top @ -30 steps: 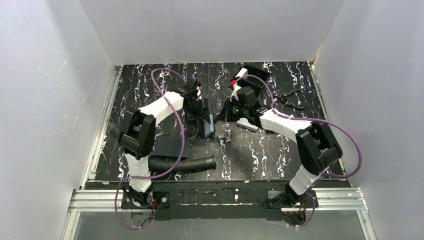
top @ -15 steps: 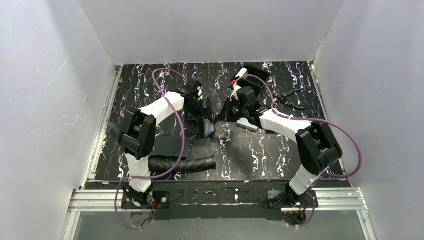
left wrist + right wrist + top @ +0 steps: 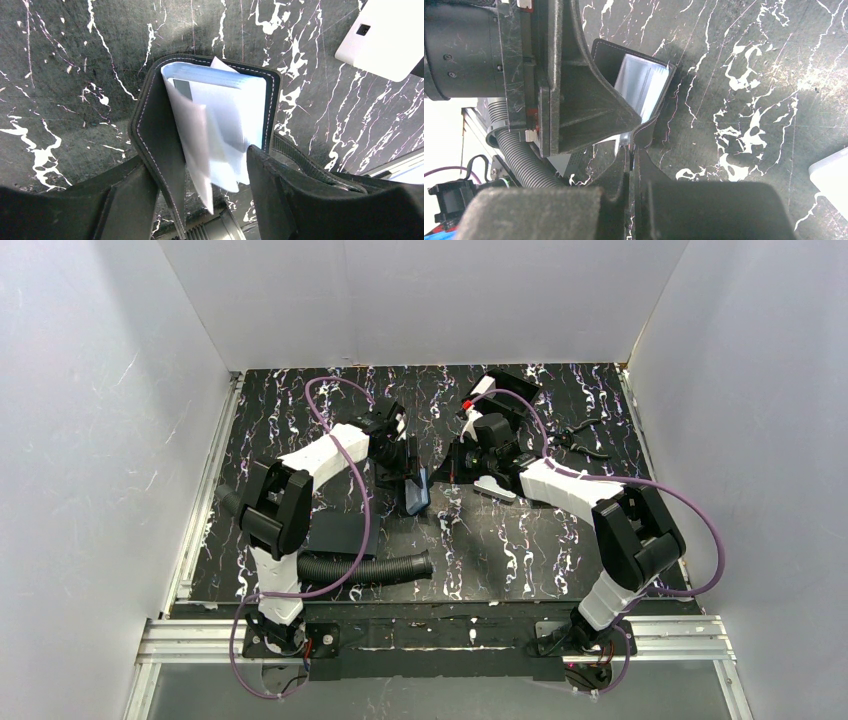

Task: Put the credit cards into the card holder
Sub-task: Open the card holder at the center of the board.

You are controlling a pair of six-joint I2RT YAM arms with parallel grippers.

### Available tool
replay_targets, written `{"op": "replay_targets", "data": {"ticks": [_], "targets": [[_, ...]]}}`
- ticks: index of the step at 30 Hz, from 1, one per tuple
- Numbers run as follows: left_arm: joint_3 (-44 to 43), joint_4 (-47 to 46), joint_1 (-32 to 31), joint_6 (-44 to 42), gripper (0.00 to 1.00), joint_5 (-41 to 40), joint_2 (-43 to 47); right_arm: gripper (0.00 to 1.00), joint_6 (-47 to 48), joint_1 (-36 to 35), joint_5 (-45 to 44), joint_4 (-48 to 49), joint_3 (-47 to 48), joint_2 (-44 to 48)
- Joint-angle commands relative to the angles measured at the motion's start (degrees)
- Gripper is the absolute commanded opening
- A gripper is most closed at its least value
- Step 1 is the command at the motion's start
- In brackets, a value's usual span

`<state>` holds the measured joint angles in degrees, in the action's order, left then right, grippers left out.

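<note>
The open card holder (image 3: 152,120) sits within the closing left gripper (image 3: 202,165), with the plastic sleeves (image 3: 220,110) stacked inside it between the fingers. Its opposite flap is pinched by the right gripper (image 3: 631,160).

You have bright, even overhead light in the top view, a soft shadow beside the card holder (image 3: 606,55) at the right wrist, pale plastic sleeves (image 3: 225,115) with one smeared at the left, and dark, unfocused foregrounds in both.
</note>
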<state>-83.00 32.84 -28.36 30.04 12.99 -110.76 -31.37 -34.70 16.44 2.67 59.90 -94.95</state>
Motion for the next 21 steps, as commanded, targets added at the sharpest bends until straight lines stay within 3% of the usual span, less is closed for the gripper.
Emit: {"op": "replay_targets", "data": {"ticks": [1,4,17,18,21], "targets": [[-1.7,1.6,-0.3,-0.9,0.58,-1.2,0.2,0.01,0.5,-0.3,-0.4,0.2,2.2,3.3],[-1.4,2.6,-0.3,-1.6,0.51,-3.0,0.5,0.01,0.9,-0.3,-1.5,-0.3,2.2,3.8],[2.3,3.9,1.7,-4.1,0.49,-6.7,2.1,0.02,3.3,2.3,-5.4,-4.9,1.5,3.3],[2.7,3.7,1.9,-4.1,0.48,-6.3,2.2,0.03,4.7,2.5,-6.1,-6.9,1.9,2.6],[4.2,2.0,2.1,-3.8,0.46,-4.2,2.7,0.23,11.9,2.6,-7.5,-14.8,5.6,0.4]]}}
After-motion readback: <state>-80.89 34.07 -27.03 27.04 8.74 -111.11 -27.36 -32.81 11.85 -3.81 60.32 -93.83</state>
